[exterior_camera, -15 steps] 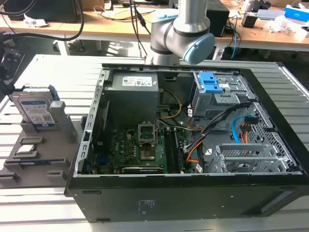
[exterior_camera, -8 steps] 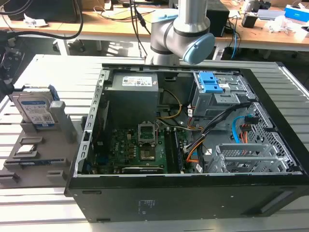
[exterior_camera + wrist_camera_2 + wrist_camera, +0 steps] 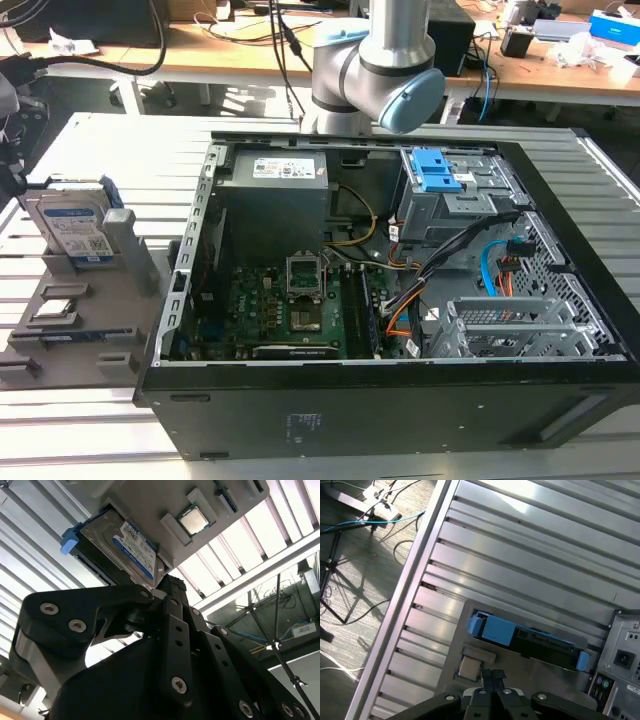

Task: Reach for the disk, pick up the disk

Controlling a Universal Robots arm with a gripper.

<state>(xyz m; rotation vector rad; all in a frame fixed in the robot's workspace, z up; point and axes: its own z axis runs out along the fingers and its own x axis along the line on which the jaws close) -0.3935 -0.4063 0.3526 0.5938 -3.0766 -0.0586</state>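
Observation:
The disk (image 3: pixel 72 228) stands on edge in a grey holder (image 3: pixel 85 300) at the exterior view's left, beside the open computer case. It is a silver drive with a white-and-blue label and blue side rails. In the first wrist view the disk (image 3: pixel 540 642) shows edge-on, a short way beyond my gripper (image 3: pixel 493 676). The gripper's black fingers are shut together with nothing between them. In the second wrist view the disk (image 3: pixel 127 545) shows its label just past my gripper (image 3: pixel 167 585), which does not touch it.
The open black computer case (image 3: pixel 400 410) takes up the middle and right, with a bare blue bracket (image 3: pixel 437 170) in its drive bay. The grey holder also carries a processor chip (image 3: pixel 192 520) and a memory stick (image 3: pixel 75 335). The slatted metal table (image 3: pixel 530 555) lies all around.

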